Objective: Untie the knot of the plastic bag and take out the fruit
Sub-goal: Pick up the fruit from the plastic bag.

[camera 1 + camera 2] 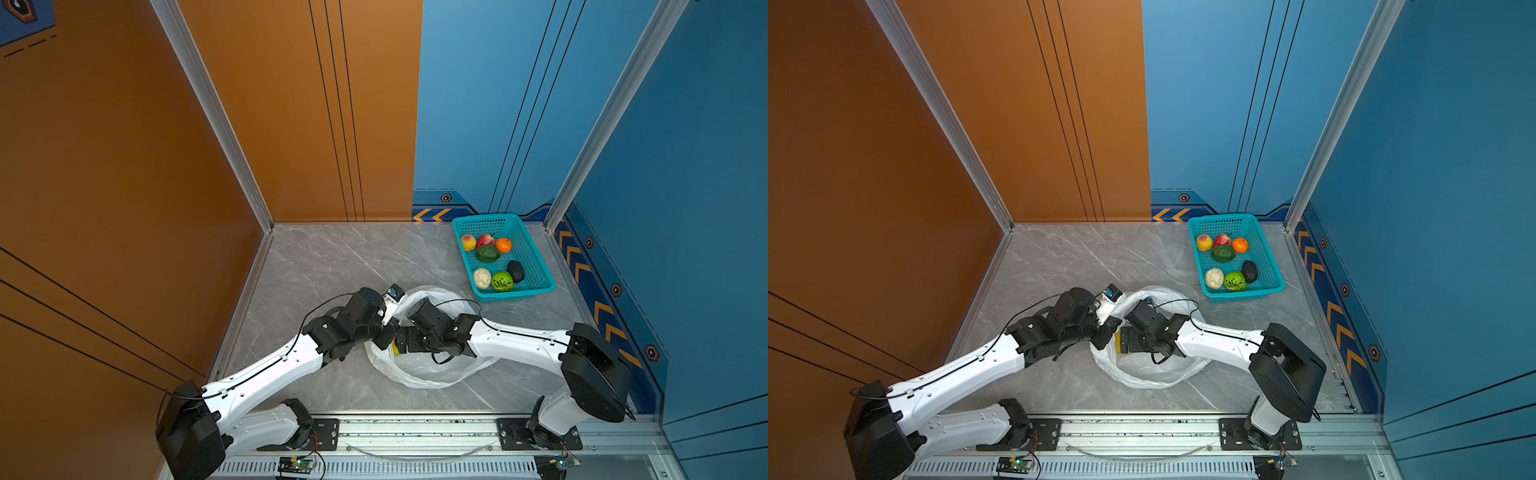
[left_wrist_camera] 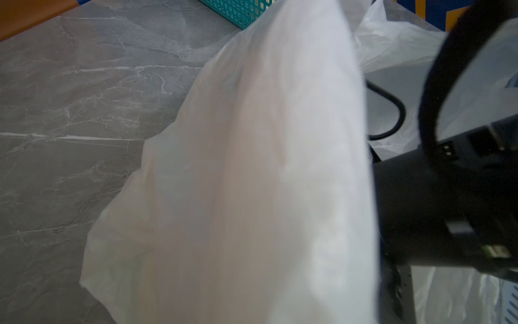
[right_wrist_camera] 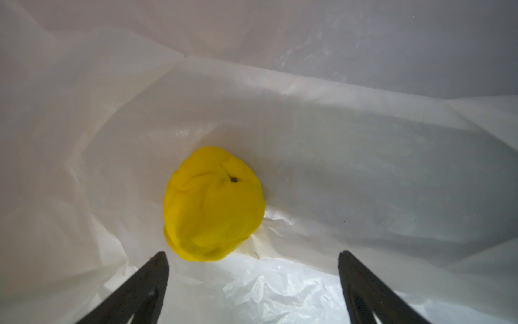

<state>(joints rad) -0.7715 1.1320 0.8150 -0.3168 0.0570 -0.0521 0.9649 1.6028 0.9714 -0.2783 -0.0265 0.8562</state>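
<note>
The white plastic bag (image 1: 424,376) (image 1: 1152,376) lies open-mouthed on the grey table between both arms. No knot shows. My left gripper (image 1: 384,341) is at the bag's left rim; its fingers are hidden by the taut bag film (image 2: 266,168) stretching up to the wrist camera. My right gripper (image 3: 252,254) is inside the bag, open, with the jaws wide apart. A yellow fruit (image 3: 214,204) (image 1: 395,348) lies on the bag floor just beyond the fingertips, untouched. Several other fruit (image 1: 487,253) (image 1: 1223,253) sit in the basket.
The teal perforated basket (image 1: 486,222) (image 1: 1221,224) stands at the back right near the blue wall. The right arm's black wrist and cable (image 2: 448,182) are close beside the left wrist. Orange and blue walls enclose the table.
</note>
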